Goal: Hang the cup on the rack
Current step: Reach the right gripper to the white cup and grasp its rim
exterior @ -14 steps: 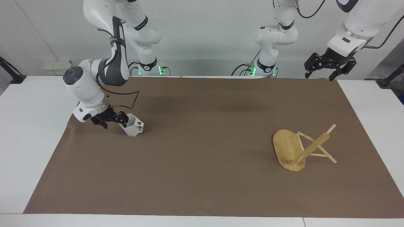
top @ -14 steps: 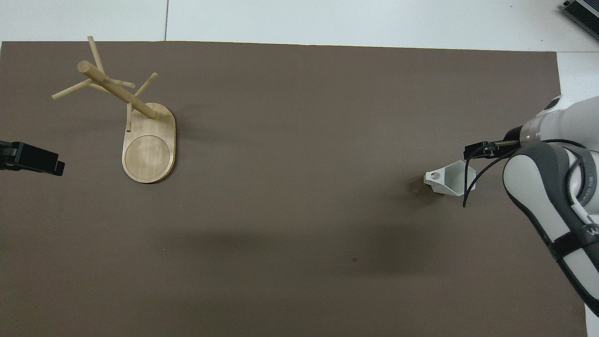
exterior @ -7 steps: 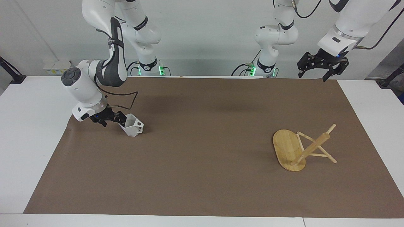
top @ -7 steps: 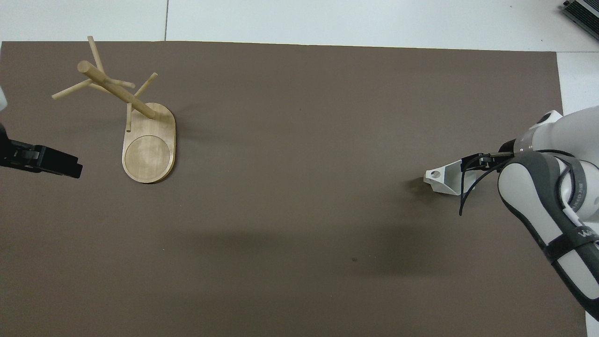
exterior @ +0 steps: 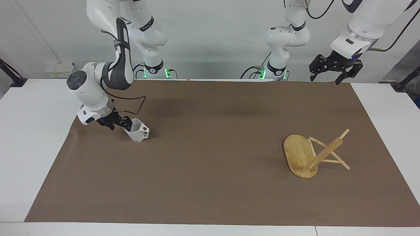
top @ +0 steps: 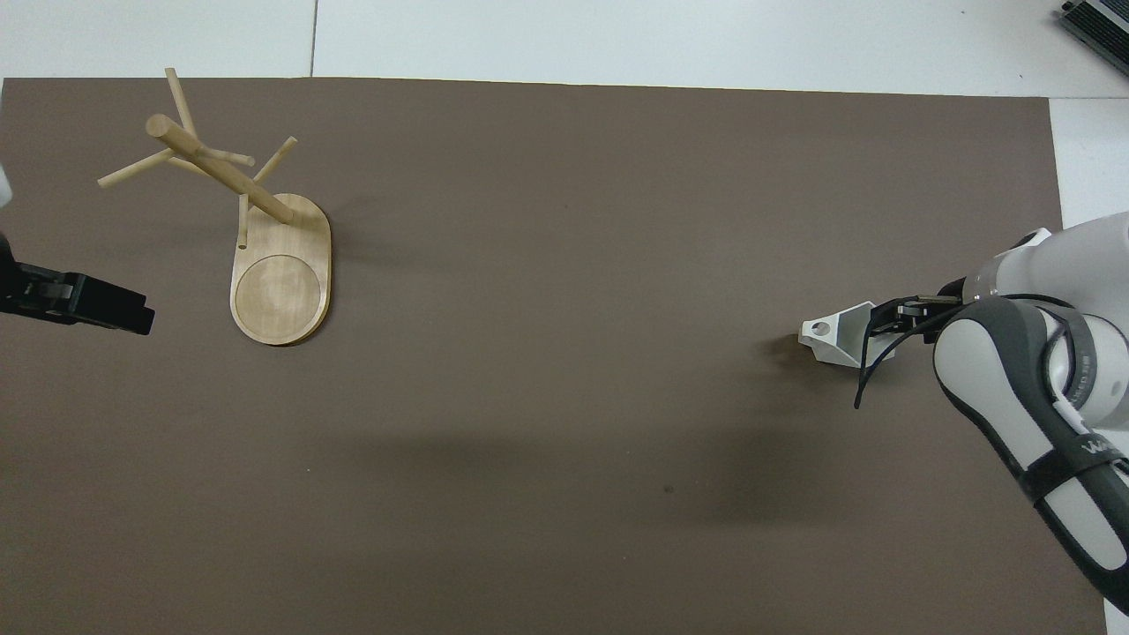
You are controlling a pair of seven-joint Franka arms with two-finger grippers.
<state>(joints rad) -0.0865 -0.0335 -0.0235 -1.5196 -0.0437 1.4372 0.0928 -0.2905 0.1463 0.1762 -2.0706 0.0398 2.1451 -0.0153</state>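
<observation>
The white faceted cup [exterior: 138, 132] [top: 838, 338] is on the brown mat toward the right arm's end. It is tilted, mouth toward the right arm and its pierced handle [top: 818, 331] toward the table's middle. My right gripper [exterior: 123, 124] [top: 891, 316] is low at the cup's rim. The bamboo rack [exterior: 303, 157] [top: 280, 282] stands on its oval base toward the left arm's end, all pegs bare. My left gripper [exterior: 326, 77] [top: 141, 316] hangs open and empty in the air over the left arm's end of the mat, beside the rack.
The brown mat [exterior: 213, 170] covers most of the white table [exterior: 29, 137]. A black cable loops from the right wrist [exterior: 136, 101] just above the cup.
The right gripper has pressed in on the cup's rim, and the cup has stayed as it was. The left gripper shifted toward the table's middle, then held still.
</observation>
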